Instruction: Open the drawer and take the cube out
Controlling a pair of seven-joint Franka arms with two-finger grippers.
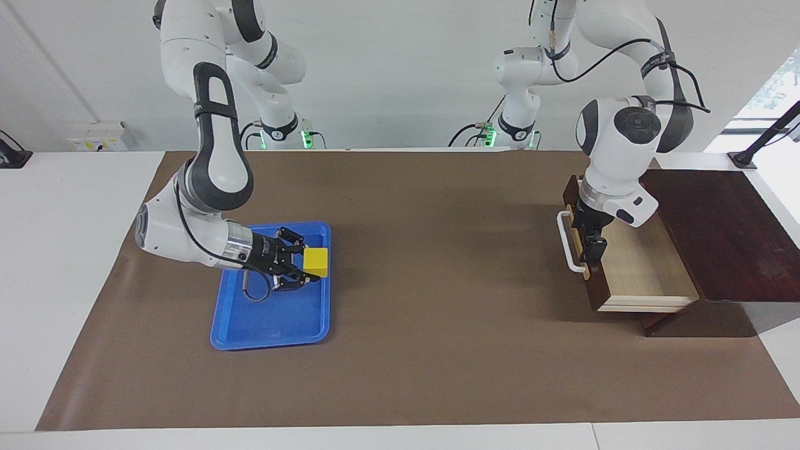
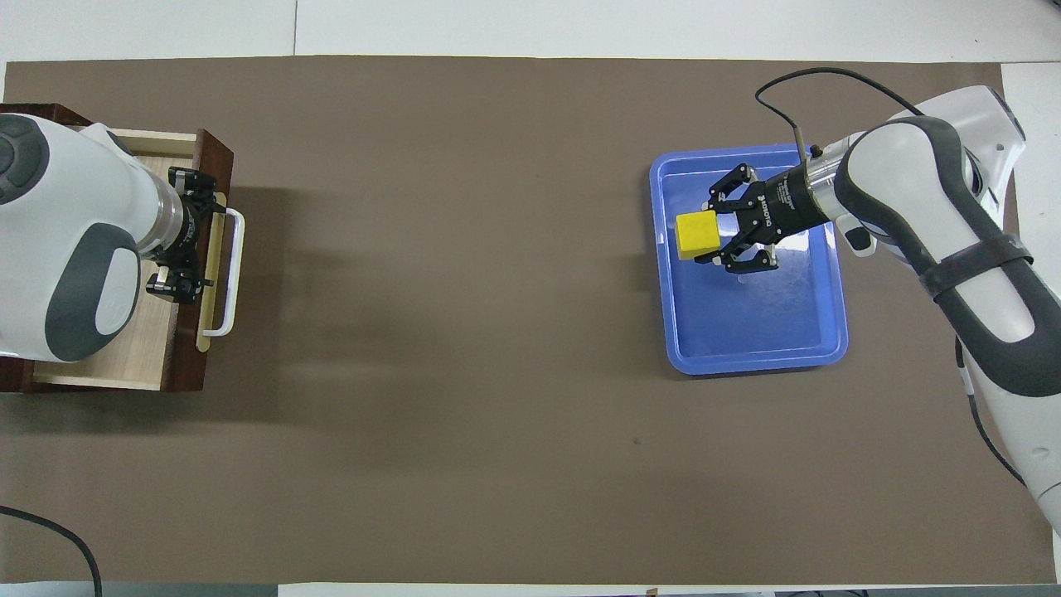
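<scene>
So the drawer (image 1: 631,262) is dark brown wood with a pale light-wood inside and a white bar handle (image 1: 567,242) on a tan strip. It's pulled partway out, sitting at the left arm's end of the table. The cube (image 1: 315,262), small and bright yellow, is up off the table.

Room lighting is even and bright. Daylight is coming in by the left arm's end. Soft shadows are falling on the brown mat (image 1: 437,350); blue tray (image 2: 821,327) is showing faint glare. Focus sharp.
</scene>
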